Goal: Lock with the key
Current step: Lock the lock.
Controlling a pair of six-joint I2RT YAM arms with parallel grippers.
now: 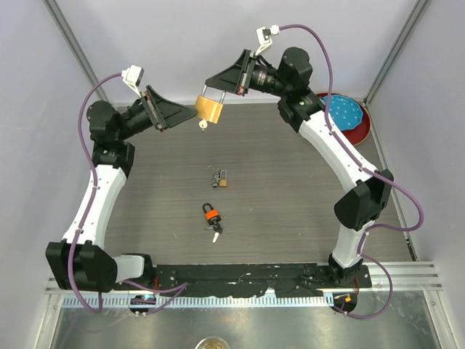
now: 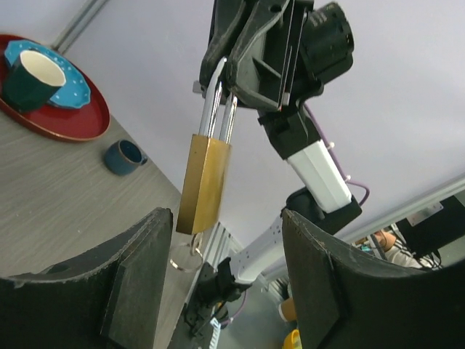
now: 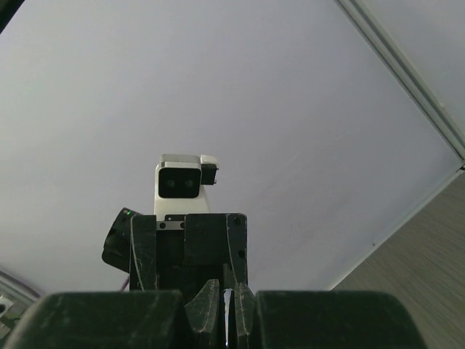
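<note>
R gripper [image 1: 216, 86] is clamped tight on the silver shackle [image 2: 218, 102] of the big brass padlock [image 1: 209, 110], holding it up in the air w/ the body hanging down, so the keyhole end is free for the other arm. The small silver key [image 1: 203, 125] dangles just under the lock body, apparently in the slot. L gripper [image 1: 187, 113] sits just beside the padlock, jaws spread wide and empty, prob. lining up to pinch the key and turn it. Well below the padlock, on the table, lie a small brass lock [image 1: 220, 179] and an orange-black lock [image 1: 212, 216].
</note>
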